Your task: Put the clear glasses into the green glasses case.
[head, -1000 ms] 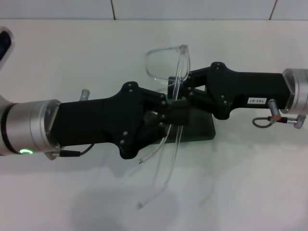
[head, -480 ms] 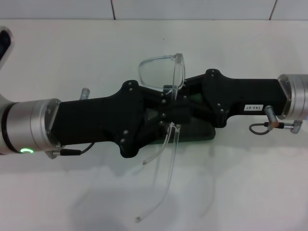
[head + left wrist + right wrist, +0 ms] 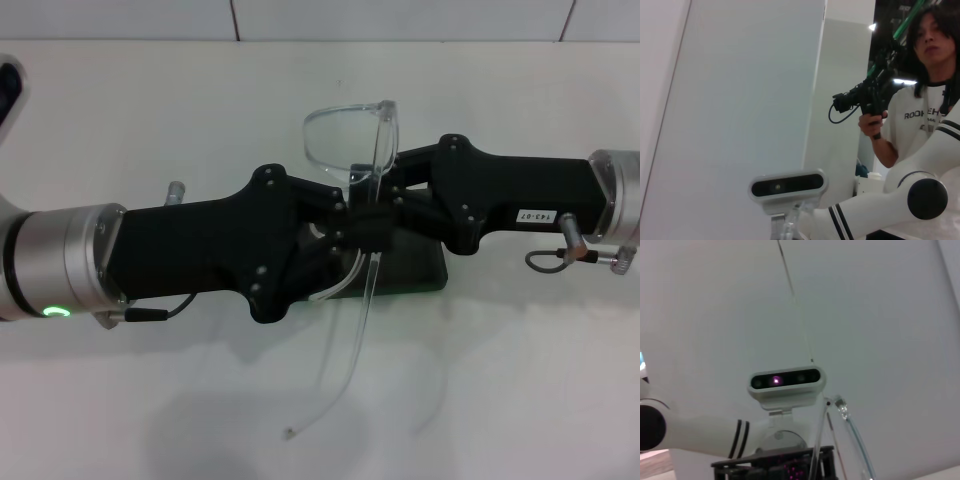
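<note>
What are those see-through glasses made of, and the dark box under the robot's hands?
The glasses look like clear, shiny plastic: the white table shows through lens and arms. The box, the glasses case, looks hard and dark with a smooth finish, but the grippers hide most of it, so its material is uncertain.

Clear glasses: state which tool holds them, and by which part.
The clear glasses are held up between both tools, left tool and right tool, gripped near the hinge end of the frame above the green glasses case.

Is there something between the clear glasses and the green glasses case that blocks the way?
Yes. In the head view, the left gripper and right gripper meet directly above the green glasses case, covering most of it. The clear glasses are held above them.
</note>
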